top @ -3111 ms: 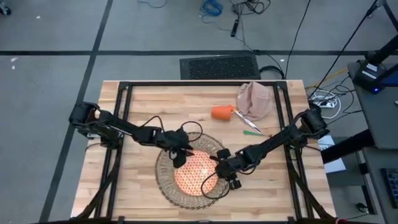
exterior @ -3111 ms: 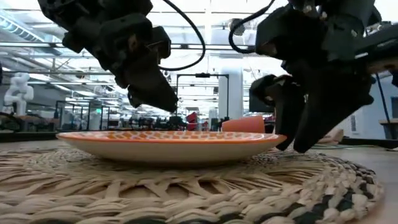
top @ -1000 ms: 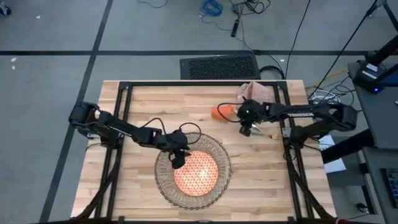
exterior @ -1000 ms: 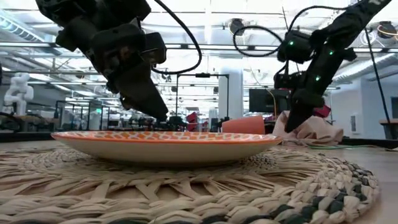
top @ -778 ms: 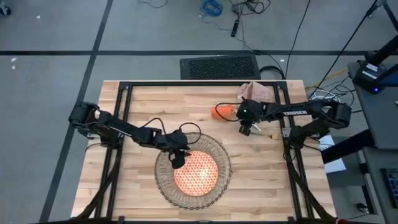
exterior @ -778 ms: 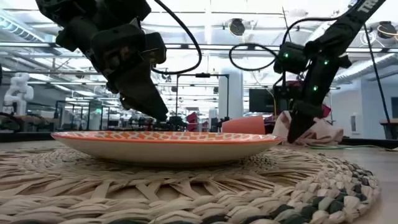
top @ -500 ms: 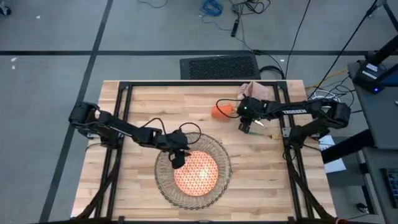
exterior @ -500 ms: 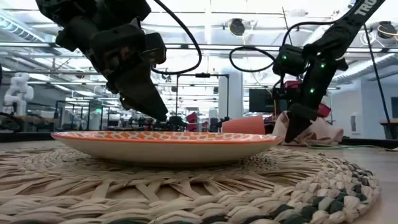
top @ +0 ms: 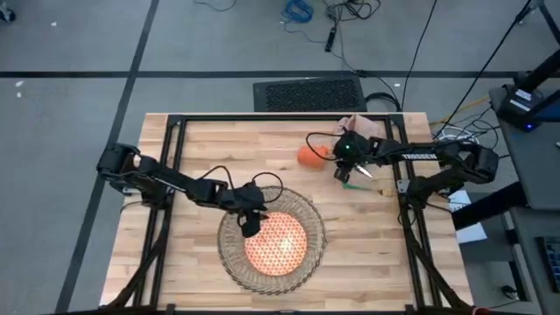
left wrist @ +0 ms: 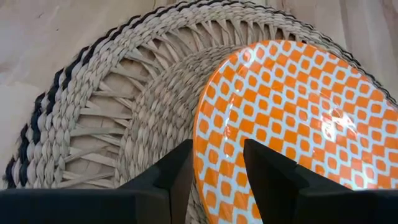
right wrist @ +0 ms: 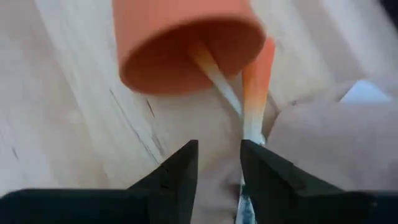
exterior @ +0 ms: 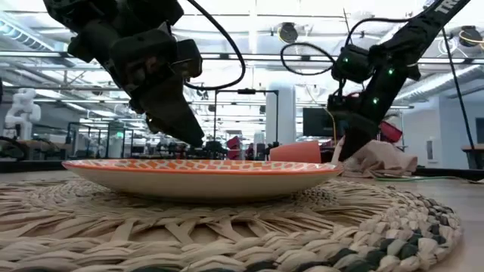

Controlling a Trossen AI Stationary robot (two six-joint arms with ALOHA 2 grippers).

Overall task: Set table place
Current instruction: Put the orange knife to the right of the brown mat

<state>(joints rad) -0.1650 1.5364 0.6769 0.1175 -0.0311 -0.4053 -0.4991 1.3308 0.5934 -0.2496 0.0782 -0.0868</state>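
Note:
An orange-patterned plate (top: 280, 249) lies flat on the round woven placemat (top: 229, 254) at the table's near middle. My left gripper (top: 251, 224) hovers open over the plate's far left rim (left wrist: 208, 134), one finger on each side of it. At the far right an orange cup (top: 308, 156) lies on its side beside the beige napkin (top: 367, 131). Next to the cup are an orange-handled utensil (right wrist: 256, 74) and a green-handled one (top: 354, 185). My right gripper (top: 343, 174) is open, just right of the cup, pointing down at the utensils.
The table (top: 201, 149) is bare wood on its left side and near right corner. Black frame rails (top: 172, 175) run along both sides. A dark floor mat (top: 308, 94) and cables lie beyond the far edge.
My right gripper has left the plate's right rim and swung to the far right of the table. Over the last second it has edged a little toward the far edge and the cup. The plate stays on the placemat.

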